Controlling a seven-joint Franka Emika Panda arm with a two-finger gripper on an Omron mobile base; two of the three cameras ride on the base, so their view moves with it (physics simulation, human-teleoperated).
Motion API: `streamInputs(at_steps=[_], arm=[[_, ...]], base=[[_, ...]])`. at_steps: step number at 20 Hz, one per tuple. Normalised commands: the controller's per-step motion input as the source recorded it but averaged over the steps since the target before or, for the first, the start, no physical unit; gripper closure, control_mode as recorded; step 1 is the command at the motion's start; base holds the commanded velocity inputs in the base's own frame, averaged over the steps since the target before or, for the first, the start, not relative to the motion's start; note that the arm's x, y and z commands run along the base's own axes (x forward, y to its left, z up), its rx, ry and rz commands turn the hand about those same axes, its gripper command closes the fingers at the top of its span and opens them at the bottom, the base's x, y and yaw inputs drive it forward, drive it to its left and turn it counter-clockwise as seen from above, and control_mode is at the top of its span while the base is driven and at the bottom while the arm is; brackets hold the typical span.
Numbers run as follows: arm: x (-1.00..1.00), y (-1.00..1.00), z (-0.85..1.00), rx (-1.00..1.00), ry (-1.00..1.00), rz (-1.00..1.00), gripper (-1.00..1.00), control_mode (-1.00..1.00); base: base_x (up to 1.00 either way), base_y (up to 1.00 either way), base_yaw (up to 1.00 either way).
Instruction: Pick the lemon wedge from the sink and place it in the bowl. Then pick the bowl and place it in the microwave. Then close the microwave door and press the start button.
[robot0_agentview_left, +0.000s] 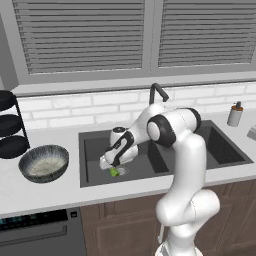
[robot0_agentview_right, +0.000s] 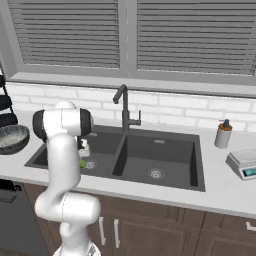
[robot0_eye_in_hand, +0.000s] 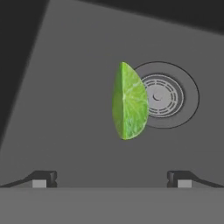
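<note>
- The gripper (robot0_eye_in_hand: 112, 178) hangs low in the left basin of the sink (robot0_agentview_left: 90, 177), its jaws spread as wide as they go and holding nothing; in the hand view the two fingertips (robot0_eye_in_hand: 44, 178) stand far apart at about 7 and 5 o'clock.
- The lemon wedge (robot0_eye_in_hand: 128, 101) lies on the basin floor, just above centre in the hand view, its long edge running from 12 to 6 o'clock. Its flank overlaps the rim of the round drain (robot0_eye_in_hand: 165, 94) at its 3 o'clock side.
- From the left base view the wedge (robot0_agentview_left: 114, 172) sits right under the hand, beside the drain.
- Risk one: the wedge is tiny and slick-looking. If the jaws close on its curved skin and tapering tips rather than squarely across its flat faces, I'd expect it to squirt out sideways.
- Risk two: it looks propped on the drain lip, so a fingertip landing on that rim could stop short or tip the wedge over.
- Risk three: coming down too far, the tips would scrape the basin floor.
- Risk four: the bowl (robot0_agentview_left: 43, 163) waits on the counter at 9 o'clock of the sink, beside the black plate rack (robot0_agentview_left: 11, 125); lifting out carelessly, the hand could clip the basin wall and drop the wedge.
</note>
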Motion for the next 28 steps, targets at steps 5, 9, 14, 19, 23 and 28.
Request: streamInputs(at_steps=[5,9,14,19,23,28], arm=[[0.50,0.02,-0.18,0.00,0.08,0.00,-1.00,-1.00],[0.52,0.02,-0.20,0.00,0.13,0.00,-1.00,-1.00],[0.43,0.00,-0.27,0.00,0.11,0.00,-1.00,-1.00],[0.12,0.00,-0.37,0.00,0.10,0.00,-1.00,-1.00],[0.00,0.00,-0.39,0.00,0.11,0.00,-1.00,-1.00],[0.00,0.00,-0.39,0.00,0.11,0.00,-1.00,-1.00]], base=[[0.00,0.00,0.00],[0.00,0.00,0.00],[0.00,0.00,0.00],[0.00,0.00,0.00],[0.00,0.00,0.00],[0.00,0.00,0.00]])
